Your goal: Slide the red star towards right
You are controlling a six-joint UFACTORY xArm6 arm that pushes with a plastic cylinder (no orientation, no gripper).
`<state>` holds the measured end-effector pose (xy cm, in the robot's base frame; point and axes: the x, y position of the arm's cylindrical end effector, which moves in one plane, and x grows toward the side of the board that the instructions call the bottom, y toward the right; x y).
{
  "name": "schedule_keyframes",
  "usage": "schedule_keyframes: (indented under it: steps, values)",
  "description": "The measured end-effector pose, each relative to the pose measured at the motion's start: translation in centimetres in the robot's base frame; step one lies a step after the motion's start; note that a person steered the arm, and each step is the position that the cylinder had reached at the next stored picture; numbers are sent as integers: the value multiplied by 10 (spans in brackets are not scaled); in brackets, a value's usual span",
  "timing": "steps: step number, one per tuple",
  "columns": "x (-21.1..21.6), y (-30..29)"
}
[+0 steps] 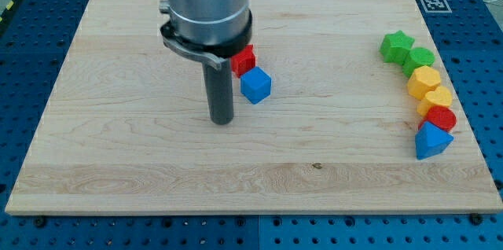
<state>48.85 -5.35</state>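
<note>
The red star (244, 60) lies on the wooden board (118, 140) just above the middle, partly hidden behind the arm's grey body. A blue cube (255, 86) touches it on its lower right. My tip (222, 121) rests on the board below and left of both blocks, a short gap left of the blue cube and not touching either.
Along the view's right edge runs a curved row of blocks: a green star (397, 45), a green block (420, 58), a yellow block (424, 79), a second yellow block (436, 98), a red block (442, 118) and a blue block (431, 141). A marker tag (434, 2) sits at the board's top right corner.
</note>
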Motion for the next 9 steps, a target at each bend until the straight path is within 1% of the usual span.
schedule_keyframes:
  steps: [3, 4, 6, 8, 9]
  values:
    - [-107, -24]
    - [-120, -22]
    - [-92, -25]
    - [-80, 24]
    - [-82, 46]
